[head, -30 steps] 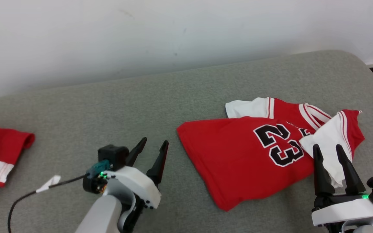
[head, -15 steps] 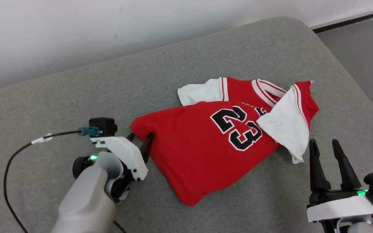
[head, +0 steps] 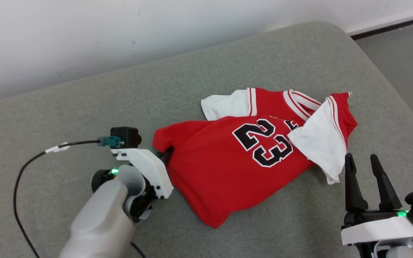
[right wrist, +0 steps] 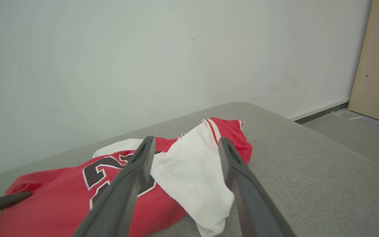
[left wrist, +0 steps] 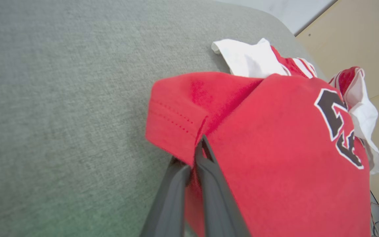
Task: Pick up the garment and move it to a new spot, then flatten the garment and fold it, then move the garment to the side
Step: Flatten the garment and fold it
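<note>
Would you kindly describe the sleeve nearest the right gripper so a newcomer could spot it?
On the grey cushion lies a red jersey numbered 23. Its white sleeve nearest the open right gripper is folded over onto the front, unlike the other sleeve, which lies flat toward the wall.

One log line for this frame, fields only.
phase: grasp | left gripper: shut on jersey corner | right gripper: open, near white sleeve | surface: grey cushion

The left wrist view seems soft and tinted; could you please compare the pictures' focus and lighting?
Left wrist view: the left gripper is blurred near the lens, the jersey sharper; a green tint falls on the cushion, bottom left. Right wrist view: the right gripper is soft-edged. Head view: sharp, evenly lit, faint shadows.
</note>
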